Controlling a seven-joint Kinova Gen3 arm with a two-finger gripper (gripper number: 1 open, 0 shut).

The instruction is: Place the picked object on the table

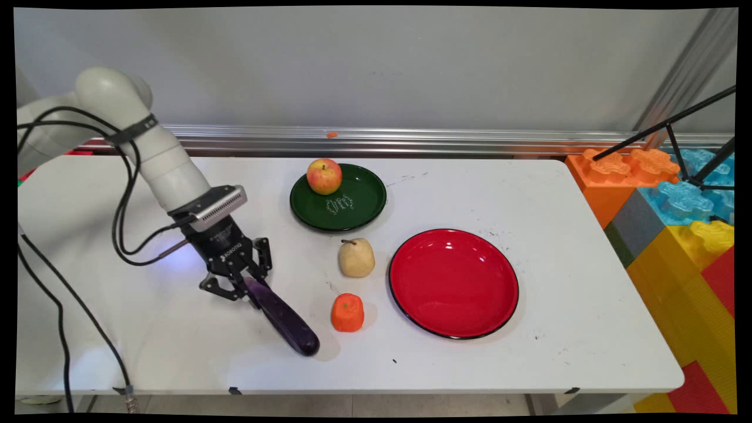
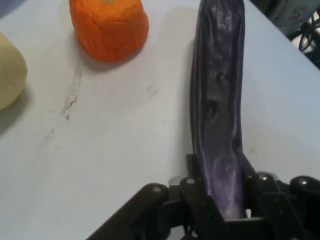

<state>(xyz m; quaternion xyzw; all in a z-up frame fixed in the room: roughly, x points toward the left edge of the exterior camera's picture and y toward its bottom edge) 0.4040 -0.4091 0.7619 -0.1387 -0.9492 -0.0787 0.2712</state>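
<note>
My gripper (image 1: 249, 288) is shut on the near end of a long purple eggplant (image 1: 285, 320), low over the table's left half. The eggplant slants away from the fingers toward the table's front, its far tip resting on or just above the white table (image 1: 147, 346). In the hand view the eggplant (image 2: 220, 115) runs up from between the fingers (image 2: 197, 200). An orange mandarin-like fruit (image 1: 347, 312) (image 2: 109, 27) stands just right of the eggplant's tip. A pale yellow pear (image 1: 356, 258) (image 2: 7, 75) lies behind the orange fruit.
A red plate (image 1: 453, 282) lies right of the pear. A green plate (image 1: 352, 205) at the back holds a red-yellow apple (image 1: 324, 176). Big coloured toy blocks (image 1: 675, 223) stand past the table's right edge. Black cables (image 1: 123, 217) hang from the arm.
</note>
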